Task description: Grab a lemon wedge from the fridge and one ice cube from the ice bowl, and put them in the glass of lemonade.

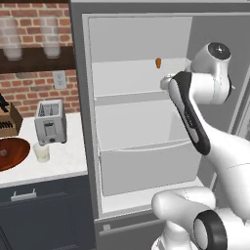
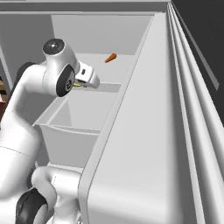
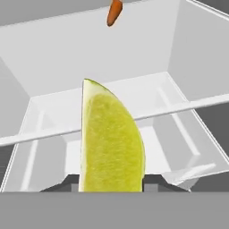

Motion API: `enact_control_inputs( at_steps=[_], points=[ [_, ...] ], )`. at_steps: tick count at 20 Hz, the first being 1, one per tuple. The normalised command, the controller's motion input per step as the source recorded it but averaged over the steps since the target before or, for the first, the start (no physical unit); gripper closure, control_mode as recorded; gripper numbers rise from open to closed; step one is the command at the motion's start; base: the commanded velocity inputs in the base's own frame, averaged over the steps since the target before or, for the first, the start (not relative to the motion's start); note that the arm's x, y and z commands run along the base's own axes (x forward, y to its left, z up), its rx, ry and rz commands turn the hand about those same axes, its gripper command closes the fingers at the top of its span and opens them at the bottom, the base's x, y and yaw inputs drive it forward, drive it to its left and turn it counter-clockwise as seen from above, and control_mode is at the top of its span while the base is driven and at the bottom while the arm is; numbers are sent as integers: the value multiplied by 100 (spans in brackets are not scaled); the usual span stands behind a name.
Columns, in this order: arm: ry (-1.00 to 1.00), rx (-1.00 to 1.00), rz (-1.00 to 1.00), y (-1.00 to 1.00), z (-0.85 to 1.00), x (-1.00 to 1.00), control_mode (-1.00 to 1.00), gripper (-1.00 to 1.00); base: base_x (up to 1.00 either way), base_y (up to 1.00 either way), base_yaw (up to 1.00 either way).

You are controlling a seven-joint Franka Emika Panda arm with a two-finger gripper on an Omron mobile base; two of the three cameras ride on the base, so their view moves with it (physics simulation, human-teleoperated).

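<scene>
A silver toaster (image 1: 50,122) stands on the white counter (image 1: 68,161) against the red brick wall (image 1: 34,29), with a grey wall socket (image 1: 59,79) above it. At the far left sits a wooden knife block (image 1: 9,119), and two frosted glass jars (image 1: 11,39) rest on a dark shelf (image 1: 36,57) higher up. A small orange lump (image 1: 158,62) lies on a white shelf.
</scene>
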Motion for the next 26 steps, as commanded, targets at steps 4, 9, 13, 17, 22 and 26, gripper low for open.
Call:
enact_control_inputs(
  at_steps=[4,9,13,17,22,26],
  points=[
    [3,0,6,8,0,-100,-100,100,0,0,0],
    [8,0,6,11,0,-98,-100,100,0,0,0],
    [22,-3,1,8,-28,-61,-100,100,0,0,0],
    [20,-2,0,8,-43,-52,-100,100,0,0,0],
    [13,0,0,1,-19,-24,-100,100,0,0,0],
    [11,0,0,0,-13,-22,-100,100,0,0,0]
  ],
)
